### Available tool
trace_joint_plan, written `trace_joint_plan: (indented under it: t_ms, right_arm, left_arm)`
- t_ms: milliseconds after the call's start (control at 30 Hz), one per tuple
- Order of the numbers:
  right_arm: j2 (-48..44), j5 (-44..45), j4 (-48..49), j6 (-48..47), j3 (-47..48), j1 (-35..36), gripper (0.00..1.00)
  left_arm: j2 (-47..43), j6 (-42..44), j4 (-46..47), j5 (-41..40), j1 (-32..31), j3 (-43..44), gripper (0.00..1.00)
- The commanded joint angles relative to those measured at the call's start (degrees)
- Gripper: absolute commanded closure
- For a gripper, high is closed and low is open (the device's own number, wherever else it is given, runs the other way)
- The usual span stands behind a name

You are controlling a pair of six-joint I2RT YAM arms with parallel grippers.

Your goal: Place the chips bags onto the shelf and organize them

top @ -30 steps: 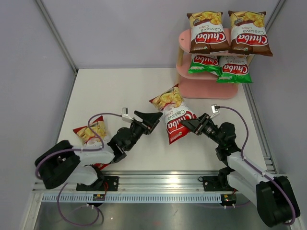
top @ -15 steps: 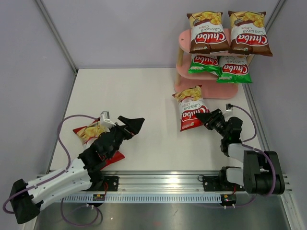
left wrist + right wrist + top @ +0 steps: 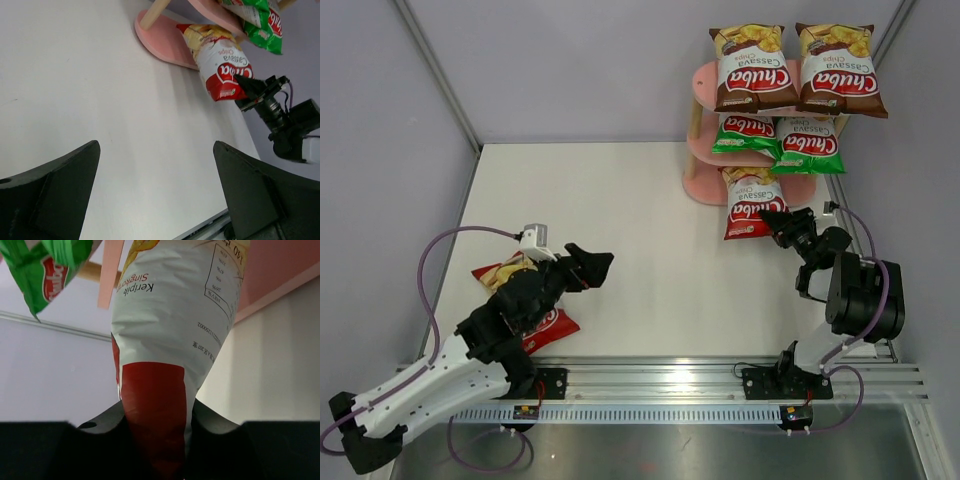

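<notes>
nearest me, my left gripper hangs with its jaws wide apart over the table, just past a red chips bag lying flat under that arm. further out, my right gripper is clamped on the bottom edge of a second red bag, whose top end is held in the air above the lowest board of the pink shelf. beyond, two green bags sit on the middle board and two brown bags on top.
</notes>
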Motion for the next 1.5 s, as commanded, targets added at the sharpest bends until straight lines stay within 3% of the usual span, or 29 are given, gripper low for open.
trace_joint_plan:
  t_ms: [0, 233, 400, 767, 1333, 1467]
  right_arm:
    - [6.2, -2.5, 13.0, 3.7, 4.4, -3.5, 0.62]
    - [19.8, -4.1, 18.8, 8.1, 11.7, -7.7, 0.61]
    - [25.1, -5.3, 15.0, 8.3, 16.5, -9.1, 0.61]
    - [29.3, -4.6, -2.9, 5.3, 27.8, -10.9, 0.57]
    - [36.6, -2.1, -8.3, 7.7, 36.2, -12.1, 0.55]
    - [37.0, -1.9, -7.7, 9.2, 36.7, -12.0, 0.45]
  left_arm:
    - [-1.9, 5.0, -4.5, 3.5, 0.2, 3.6, 0.01]
    - [-4.2, 9.8, -14.7, 5.4, 0.2, 10.1, 0.01]
    - [-6.1, 13.1, -19.8, 4.6, 0.2, 13.4, 0.01]
    - [-8.6, 14.8, -23.7, 2.6, 0.2, 14.1, 0.01]
    - [-9.0, 15.0, -25.6, 0.8, 0.2, 14.5, 0.01]
    - [-8.5, 15.1, -26.0, 0.1, 0.2, 14.5, 0.01]
